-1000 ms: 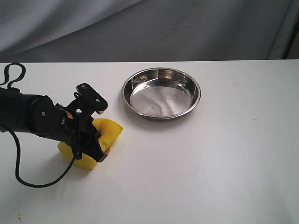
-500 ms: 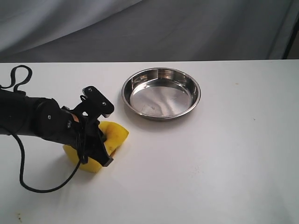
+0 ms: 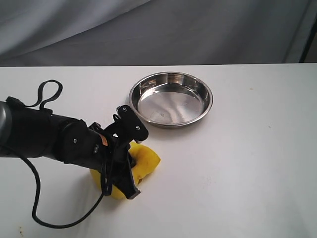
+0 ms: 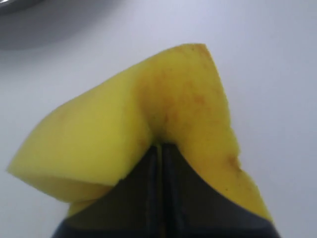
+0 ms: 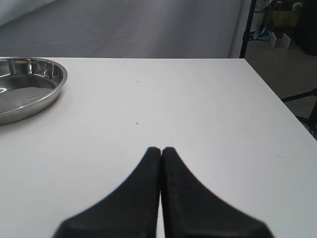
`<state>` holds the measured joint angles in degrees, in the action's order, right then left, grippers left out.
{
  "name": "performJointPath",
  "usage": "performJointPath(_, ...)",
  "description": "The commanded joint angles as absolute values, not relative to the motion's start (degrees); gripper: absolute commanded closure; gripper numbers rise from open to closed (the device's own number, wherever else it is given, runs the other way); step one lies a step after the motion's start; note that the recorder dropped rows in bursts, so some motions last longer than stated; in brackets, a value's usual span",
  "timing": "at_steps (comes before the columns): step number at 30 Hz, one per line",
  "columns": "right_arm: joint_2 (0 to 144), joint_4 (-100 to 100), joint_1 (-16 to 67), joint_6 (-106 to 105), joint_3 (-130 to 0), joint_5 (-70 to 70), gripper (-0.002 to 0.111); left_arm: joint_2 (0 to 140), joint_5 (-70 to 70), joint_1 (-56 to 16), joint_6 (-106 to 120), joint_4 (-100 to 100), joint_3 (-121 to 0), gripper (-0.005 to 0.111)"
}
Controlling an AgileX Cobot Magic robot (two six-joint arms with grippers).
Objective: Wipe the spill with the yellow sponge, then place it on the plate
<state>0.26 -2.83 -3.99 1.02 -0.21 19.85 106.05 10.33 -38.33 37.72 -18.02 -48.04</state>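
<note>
Yellow foam is bulging out on both sides of the left gripper, whose two black fingers are pinching the yellow sponge so narrowly that barely a slit is showing between them in the left wrist view. The yellow sponge is folding into a V around that pinch, with faint brown specks showing on its surface. It is sitting low on the white table, left of the middle and towards the near edge, and its underside seems to be pressing on the tabletop. The left arm is reaching in from the left, with a black cable looping beside it.

Shiny and bare, the plate is lying farther back and a little to the right, near the sponge but apart from it.

The right gripper is hovering over bare table with its fingers pressed together and gripping nothing, the plate lying off to its left. A grey curtain is hanging behind the table.
</note>
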Motion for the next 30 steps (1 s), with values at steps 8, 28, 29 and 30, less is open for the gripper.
performJointPath(8, 0.00, -2.58, -3.94, 0.43, 0.00, 19.61, 0.108, 105.44, 14.93, -40.46, 29.78, -12.61, -46.64, 0.107)
performJointPath(28, 0.00, -2.58, -3.94, 0.43, 0.00, 19.61, 0.108, 93.94, 15.19, -29.95, 25.44, -6.60, -46.64, 0.107)
performJointPath(29, 0.00, -2.58, -3.94, 0.43, 0.00, 19.61, 0.108, 93.43, 15.19, -29.95, 25.44, -6.60, -46.64, 0.107)
performJointPath(30, 0.00, -2.58, -3.94, 0.43, 0.00, 19.61, 0.108, 93.15, 15.19, -29.95, 25.44, -6.60, -46.64, 0.107)
